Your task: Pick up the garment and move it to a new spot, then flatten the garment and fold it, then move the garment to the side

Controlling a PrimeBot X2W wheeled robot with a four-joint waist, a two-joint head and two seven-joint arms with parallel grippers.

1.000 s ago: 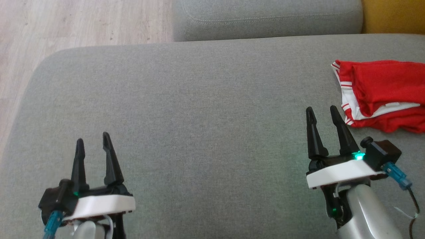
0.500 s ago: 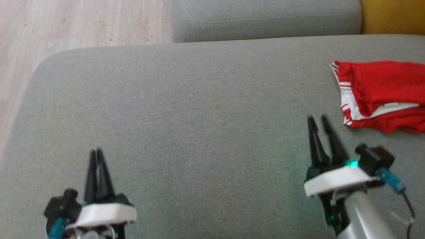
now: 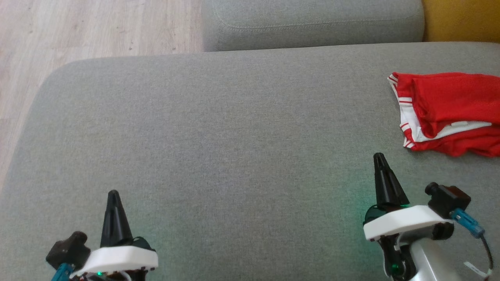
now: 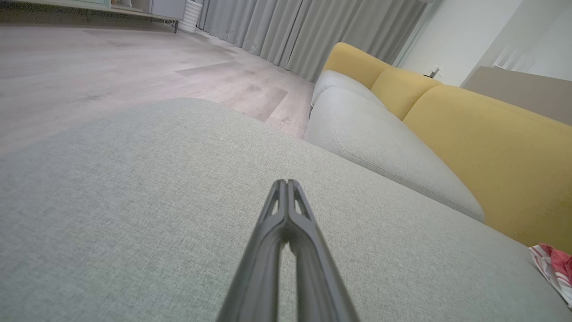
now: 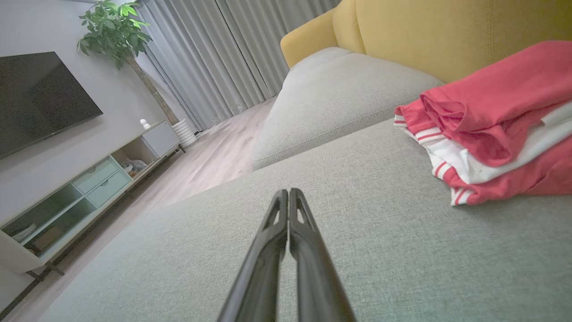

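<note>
Lying loosely folded, it seems, near the right side of the grey cushion [image 3: 234, 128], the red-and-white garment [image 3: 449, 109] rests just beyond the right gripper [image 3: 378, 156]. It and the left gripper [image 3: 113, 194] point forward over bare cushion, fingers clenched together, grasping nothing.

I see a big grey seat [image 3: 234, 136]. Just past its far edge sits a smaller grey cushion [image 3: 312, 23]. A yellow sofa back [image 4: 491, 147] stands behind them. The floor [image 3: 97, 27] is pale wood. Far off are long grey curtains [image 5: 223, 58], a green plant [image 5: 114, 31], a dark TV [image 5: 40, 98] and a low cabinet [image 5: 89, 188] under it.
</note>
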